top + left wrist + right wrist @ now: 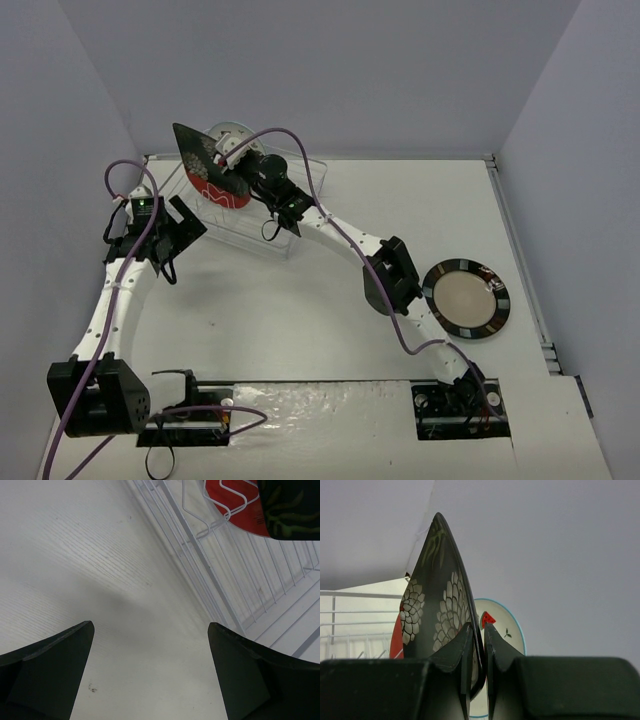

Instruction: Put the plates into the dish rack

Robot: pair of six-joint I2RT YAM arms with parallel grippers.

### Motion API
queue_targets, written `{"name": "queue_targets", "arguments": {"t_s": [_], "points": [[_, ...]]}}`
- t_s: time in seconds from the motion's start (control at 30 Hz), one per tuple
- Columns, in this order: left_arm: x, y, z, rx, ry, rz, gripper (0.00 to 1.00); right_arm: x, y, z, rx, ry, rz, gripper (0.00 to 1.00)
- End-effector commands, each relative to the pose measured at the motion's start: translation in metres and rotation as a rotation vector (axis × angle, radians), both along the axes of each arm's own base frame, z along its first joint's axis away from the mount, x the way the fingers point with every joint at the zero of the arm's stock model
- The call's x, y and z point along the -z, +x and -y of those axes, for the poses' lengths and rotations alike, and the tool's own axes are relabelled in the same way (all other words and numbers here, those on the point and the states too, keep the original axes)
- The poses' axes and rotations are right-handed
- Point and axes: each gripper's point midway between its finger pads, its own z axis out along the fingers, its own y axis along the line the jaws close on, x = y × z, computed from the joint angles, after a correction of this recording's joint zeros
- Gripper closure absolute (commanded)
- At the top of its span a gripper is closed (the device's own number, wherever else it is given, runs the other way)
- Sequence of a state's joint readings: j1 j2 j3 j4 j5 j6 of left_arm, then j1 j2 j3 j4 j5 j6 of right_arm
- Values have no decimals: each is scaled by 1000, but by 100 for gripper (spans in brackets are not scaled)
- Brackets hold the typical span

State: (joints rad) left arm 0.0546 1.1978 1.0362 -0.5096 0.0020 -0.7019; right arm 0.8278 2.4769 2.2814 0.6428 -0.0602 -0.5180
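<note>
- My right hand is clenched on the black plate, pinching its rim. The plate stands on edge, with one corner pointing to 12 o'clock in my wrist view.
- From above, that plate is over the far-left end of the rack, at 11 o'clock on the bench. Its top leans toward 10 o'clock.
- The red plate stands upright just beside it on the 5 o'clock side, among the prongs. The white plate stands behind it at 1 o'clock.
- My left hand is released, fingers wide apart over bare bench. The rack's edge is just beside it at 2 o'clock.
- The rimmed plate lies flat at 3 o'clock, near the bench's right edge. It is well apart from the rack, with open bench between them.
- My own fingers hide the black plate's lower edge, so I cannot tell whether it touches the rack.
</note>
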Motion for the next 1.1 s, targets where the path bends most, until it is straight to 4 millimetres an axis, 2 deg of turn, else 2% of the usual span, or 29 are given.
{"name": "queue_targets", "arguments": {"t_s": [0.0, 0.2, 0.57, 0.83, 1.07], "points": [[-23, 5, -9, -65, 7, 97, 3, -122, -27, 21, -9, 283, 249, 100], [-20, 6, -8, -67, -4, 96, 3, -105, -19, 17, -32, 305, 183, 100], [-14, 9, -7, -57, -5, 86, 3, -58, -8, 8, -89, 335, 46, 100], [-9, 12, -5, -46, -15, 76, 3, -33, 2, 5, -137, 320, 16, 100], [-7, 14, -3, -35, -19, 74, 3, -19, -7, -10, -182, 226, 49, 98]]}}
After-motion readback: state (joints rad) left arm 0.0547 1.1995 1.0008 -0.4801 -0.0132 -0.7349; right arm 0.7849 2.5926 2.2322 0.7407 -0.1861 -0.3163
